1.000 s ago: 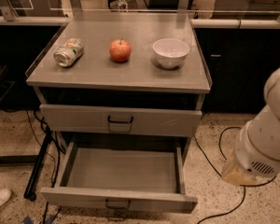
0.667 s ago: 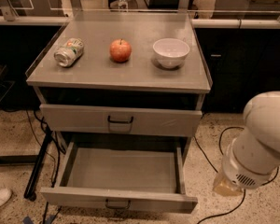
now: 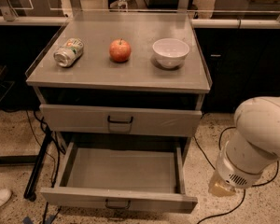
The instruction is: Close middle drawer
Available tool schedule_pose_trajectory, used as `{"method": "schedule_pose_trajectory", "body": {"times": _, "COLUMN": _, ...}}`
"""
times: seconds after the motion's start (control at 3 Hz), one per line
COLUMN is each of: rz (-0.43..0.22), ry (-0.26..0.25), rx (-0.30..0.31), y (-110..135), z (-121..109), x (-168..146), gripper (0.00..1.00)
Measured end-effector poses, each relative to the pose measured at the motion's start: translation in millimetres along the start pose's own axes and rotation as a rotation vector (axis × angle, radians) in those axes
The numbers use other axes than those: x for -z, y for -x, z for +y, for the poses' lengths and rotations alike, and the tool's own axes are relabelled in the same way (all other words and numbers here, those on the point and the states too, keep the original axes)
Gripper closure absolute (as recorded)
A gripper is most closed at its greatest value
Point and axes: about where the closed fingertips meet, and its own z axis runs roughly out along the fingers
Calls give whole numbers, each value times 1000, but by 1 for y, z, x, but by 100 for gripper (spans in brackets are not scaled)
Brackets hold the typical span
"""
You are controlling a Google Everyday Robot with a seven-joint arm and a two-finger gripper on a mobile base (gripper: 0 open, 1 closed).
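Middle drawer (image 3: pixel 121 169) stands open; arm (image 3: pixel 261 129) at lower right with the gripper in view.

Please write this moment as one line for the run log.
task: close middle drawer | middle drawer: open, pulled out | arm: right of drawer, not touching | gripper: in view | closing: not yet done

The robot's arm (image 3: pixel 263 129) shows as a thick white link low on the right, below and outside the front right corner of the worktop (image 3: pixel 130 78). It slopes down leftward to a round vented joint (image 3: pixel 238 171) ending in a tan cap (image 3: pixel 221 189). The tool is in view.
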Motion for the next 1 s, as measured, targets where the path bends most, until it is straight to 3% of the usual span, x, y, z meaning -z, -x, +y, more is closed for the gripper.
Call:
{"method": "schedule_pose_trajectory", "body": {"times": 0.67, "rz": -4, "ry": 150, "rx": -57, "y": -19, "z": 20, "x": -106, "gripper": 100}}
{"method": "schedule_pose_trajectory", "body": {"times": 1.0, "rz": 0, "ry": 157, "rx": -68, "y": -20, "z": 22, "x": -111, "gripper": 100}}
